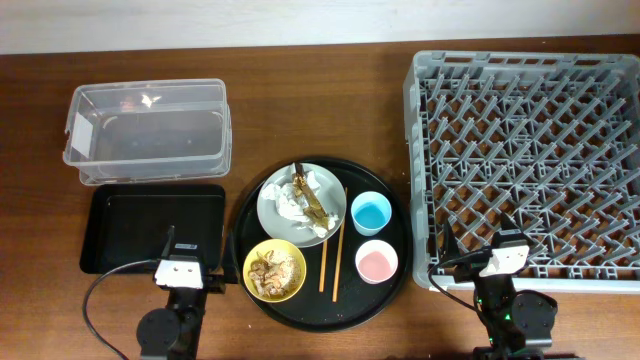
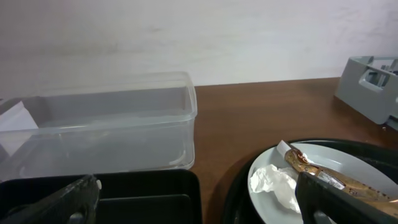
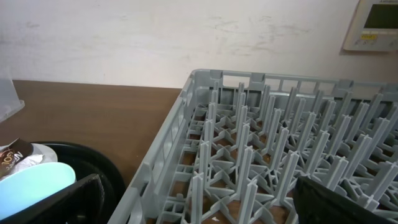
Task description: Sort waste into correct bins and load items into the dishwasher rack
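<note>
A pale grey plate [image 1: 303, 203] on the large round black tray [image 1: 392, 275] holds crumpled white tissue [image 1: 296, 201] with a brown scrap [image 1: 315, 205]. A small yellow bowl [image 1: 275, 270] holds brownish food bits. Wooden chopsticks [image 1: 333, 245], a light blue cup [image 1: 371, 213] and a pink cup [image 1: 377, 262] lie on the same tray. The clear tub [image 1: 148, 130] and the shallow black tray [image 1: 152, 226] are at the left. The grey rack [image 1: 530, 150] is at the right. My left gripper [image 2: 199, 199] is open over the black tray's corner. My right gripper [image 3: 199, 199] is open over the rack's near left corner.
The left arm's wrist is at the front edge below the shallow black tray, with a cable looping left. The right arm's wrist is at the front of the rack. A wall runs behind the table.
</note>
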`<action>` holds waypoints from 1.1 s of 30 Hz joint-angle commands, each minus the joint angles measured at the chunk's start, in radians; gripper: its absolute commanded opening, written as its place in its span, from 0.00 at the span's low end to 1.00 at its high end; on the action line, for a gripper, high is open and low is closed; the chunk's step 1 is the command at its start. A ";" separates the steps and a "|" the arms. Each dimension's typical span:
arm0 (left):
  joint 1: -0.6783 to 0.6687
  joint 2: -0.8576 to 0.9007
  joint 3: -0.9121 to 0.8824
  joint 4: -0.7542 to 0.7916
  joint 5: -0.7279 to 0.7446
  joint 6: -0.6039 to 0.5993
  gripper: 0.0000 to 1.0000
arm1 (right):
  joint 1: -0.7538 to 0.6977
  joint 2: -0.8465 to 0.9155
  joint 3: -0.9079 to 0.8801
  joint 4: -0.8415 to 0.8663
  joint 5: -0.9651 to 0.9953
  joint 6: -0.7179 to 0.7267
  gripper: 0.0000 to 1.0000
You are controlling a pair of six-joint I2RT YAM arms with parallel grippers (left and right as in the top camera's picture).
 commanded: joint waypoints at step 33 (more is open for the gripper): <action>-0.039 1.111 0.975 -0.690 0.252 -0.165 0.99 | 0.005 0.935 0.927 -0.921 0.004 0.126 0.98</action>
